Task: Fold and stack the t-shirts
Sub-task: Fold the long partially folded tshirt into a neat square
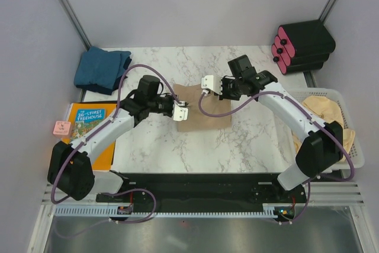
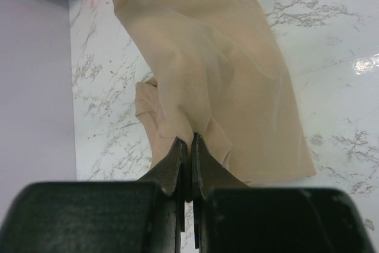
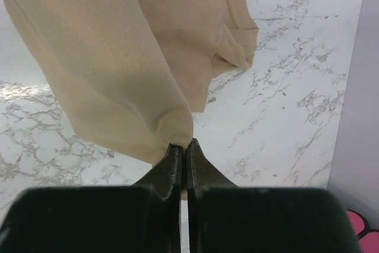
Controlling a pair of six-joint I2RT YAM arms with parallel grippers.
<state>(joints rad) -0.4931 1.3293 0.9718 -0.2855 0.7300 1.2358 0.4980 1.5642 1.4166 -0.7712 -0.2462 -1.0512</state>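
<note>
Top external: tan shirt (image 1: 204, 115) mid-table (image 1: 243, 143), partly lifted. Left gripper (image 1: 182, 111) clamped on its left edge, right gripper (image 1: 206, 83) clamped on its right edge, cloth bunched between both sets of fingers. Folded teal shirt (image 1: 102, 69) far left; beige shirts (image 1: 324, 108) in basket (image 1: 357, 146) at right.

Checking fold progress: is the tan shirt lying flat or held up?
Partly held up: left gripper and right gripper each pinch the tan shirt by an edge, jaws shut, cloth draping onto the table.
</note>
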